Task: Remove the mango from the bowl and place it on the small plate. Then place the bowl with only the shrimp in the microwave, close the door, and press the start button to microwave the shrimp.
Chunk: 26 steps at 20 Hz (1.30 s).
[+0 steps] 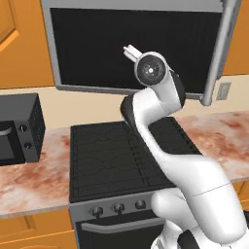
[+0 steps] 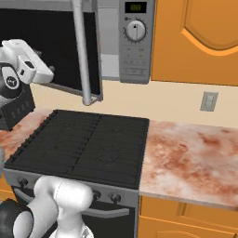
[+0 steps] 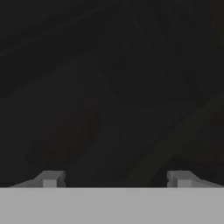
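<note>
The silver-grey microwave (image 2: 135, 37) hangs above the stove, its dial and display on the right panel. Its door (image 1: 136, 44) stands swung partly out, with the long bar handle (image 2: 81, 51) at the free edge. My gripper (image 1: 130, 51) is raised against the door's big dark window. In the hand view the gripper (image 3: 116, 179) is open, its fingertips (image 3: 50, 178) wide apart with nothing between them and dark glass close ahead. The mango, bowl, shrimp and small plate are out of view.
A black stove (image 1: 116, 155) lies directly below the door. A black toaster oven (image 1: 19, 129) stands on the marbled counter at the left. More counter (image 2: 190, 158) runs right under a wall outlet (image 2: 208, 101). Orange cabinets (image 2: 200, 37) flank the microwave.
</note>
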{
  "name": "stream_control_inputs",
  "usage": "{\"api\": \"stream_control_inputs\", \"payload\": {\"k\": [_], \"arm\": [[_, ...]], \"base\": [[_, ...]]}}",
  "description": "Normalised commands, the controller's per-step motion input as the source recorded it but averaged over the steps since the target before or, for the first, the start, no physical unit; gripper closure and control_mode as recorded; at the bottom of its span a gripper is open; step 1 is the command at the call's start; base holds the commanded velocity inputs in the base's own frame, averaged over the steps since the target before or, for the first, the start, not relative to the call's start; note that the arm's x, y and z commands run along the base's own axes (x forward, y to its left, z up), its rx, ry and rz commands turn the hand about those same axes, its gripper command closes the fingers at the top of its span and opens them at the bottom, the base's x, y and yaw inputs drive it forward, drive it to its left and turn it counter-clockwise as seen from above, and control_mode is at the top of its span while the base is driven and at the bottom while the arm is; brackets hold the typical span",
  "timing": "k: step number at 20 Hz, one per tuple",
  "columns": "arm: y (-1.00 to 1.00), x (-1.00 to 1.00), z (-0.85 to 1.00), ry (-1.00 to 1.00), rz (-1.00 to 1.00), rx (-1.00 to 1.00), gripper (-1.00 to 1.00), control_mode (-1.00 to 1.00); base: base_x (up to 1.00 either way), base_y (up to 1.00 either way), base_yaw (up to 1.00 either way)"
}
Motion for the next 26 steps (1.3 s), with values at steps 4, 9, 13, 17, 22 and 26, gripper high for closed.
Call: {"api": "stream_control_inputs", "payload": {"k": [4,9,13,17,22,26], "arm": [[-0.21,0.91,0.0,-0.07,0.6,0.21,-1.0,-1.0],[-0.19,0.78,0.0,-0.03,0.55,0.18,-1.0,-1.0],[-0.01,0.71,0.0,0.0,0.44,0.14,-1.0,-1.0],[0.0,0.17,0.19,0.01,0.2,0.03,-1.0,-1.0],[-0.38,-0.92,0.46,0.0,0.07,0.0,-1.0,-1.0],[-0.9,-0.87,0.15,0.01,0.01,0.0,-1.0,-1.0]], "base": [[0.0,0.0,0.0],[0.0,0.0,0.0],[0.0,0.0,0.0],[0.0,0.0,0.0],[0.0,0.0,0.0],[0.0,0.0,0.0]]}}
